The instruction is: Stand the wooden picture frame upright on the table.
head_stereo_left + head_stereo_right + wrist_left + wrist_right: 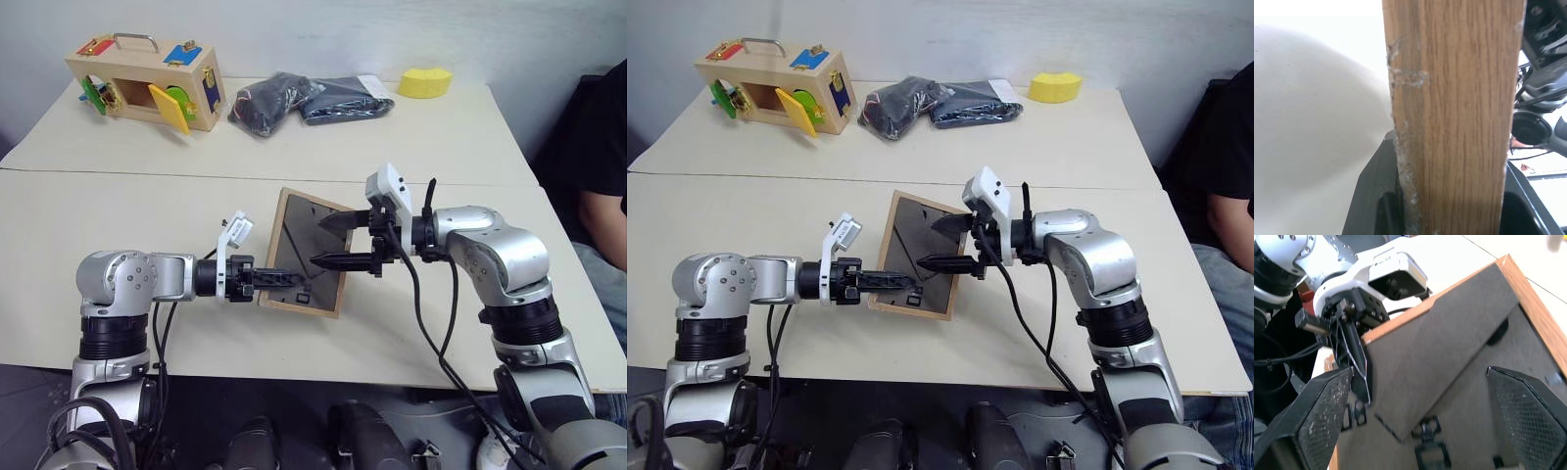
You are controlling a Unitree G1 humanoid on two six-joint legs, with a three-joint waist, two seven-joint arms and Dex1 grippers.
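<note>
Arms reach in level from both sides and meet at the wooden picture frame (306,257), which is held tilted above the table (176,220) at the centre of the left eye view, its dark grey back panel facing the camera. The left arm stretches in from the lower left, forearm almost horizontal, and the left gripper (279,278) points toward the picture's right, its two black fingers clamped over the frame's lower left edge; the left wrist view shows the light-wood edge (1454,117) pinched between those fingers. The right arm bends in from the right side of the picture, elbow low, wrist raised, and the right gripper (333,240) points toward the picture's left with its fingers spread wide, one above the other, in front of the back panel and gripping nothing. In the right wrist view the panel's fold-out stand (1440,357) lies between the spread fingers (1320,413)
</note>
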